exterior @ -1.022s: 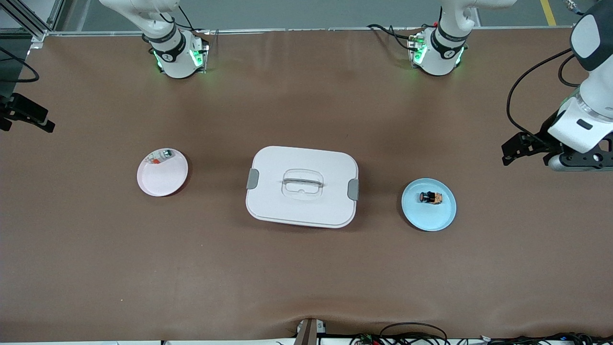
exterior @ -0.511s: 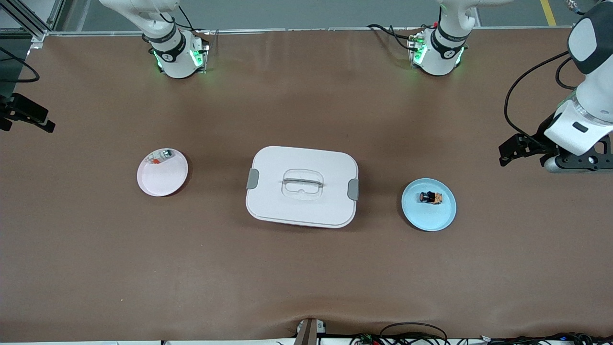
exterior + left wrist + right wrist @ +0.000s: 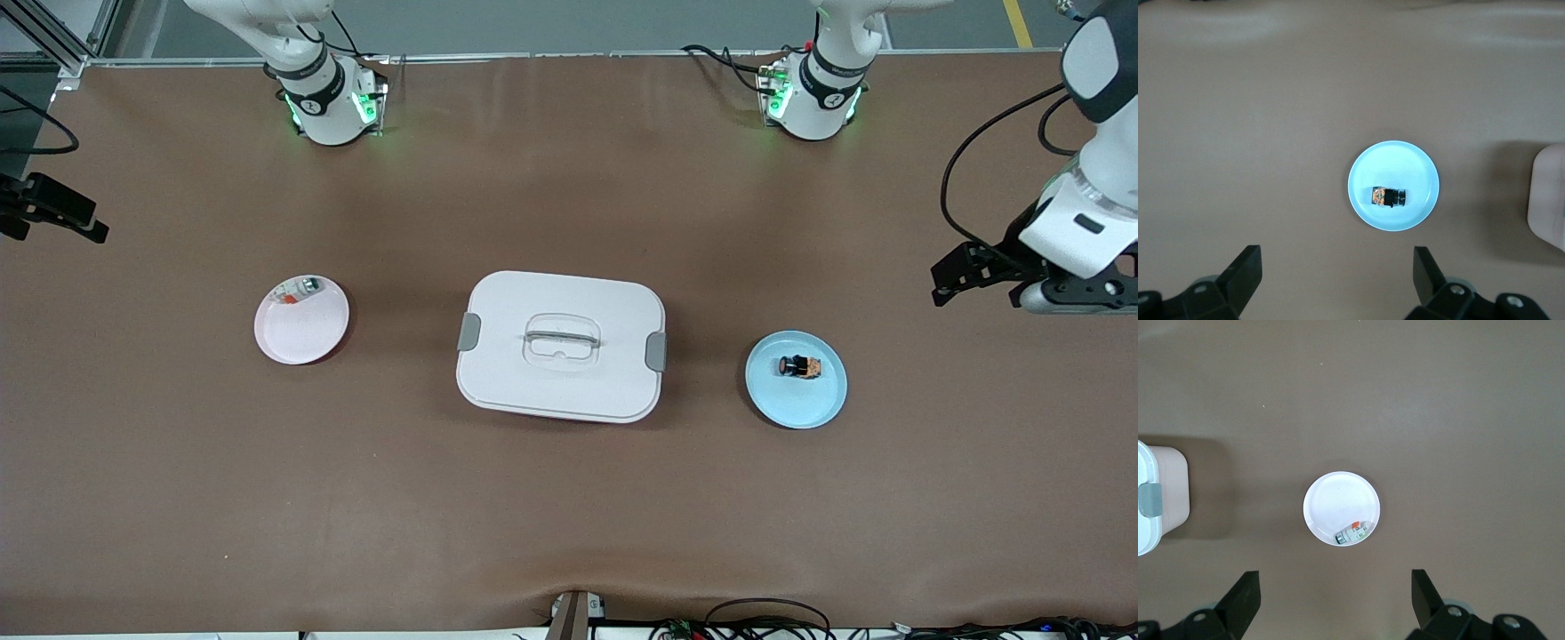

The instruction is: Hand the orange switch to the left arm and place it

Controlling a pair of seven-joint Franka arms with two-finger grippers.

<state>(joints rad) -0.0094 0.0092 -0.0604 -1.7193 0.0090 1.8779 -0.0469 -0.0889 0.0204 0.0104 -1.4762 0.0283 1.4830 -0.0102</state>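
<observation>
The tiny black stubby orange switch (image 3: 799,365) lies on the round pale-blue plate (image 3: 805,406), beside the large white latched plastic box (image 3: 560,391). Left gripper (image 3: 1337,280) hovers spread, seemingly over bare table; right gripper (image 3: 1335,597) likewise spread.

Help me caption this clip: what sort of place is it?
Likely a robotics lab bench: two arms bolted to a brown-covered table, cables along its edge, and staged props, a white box between a pink plate and a blue plate.
</observation>
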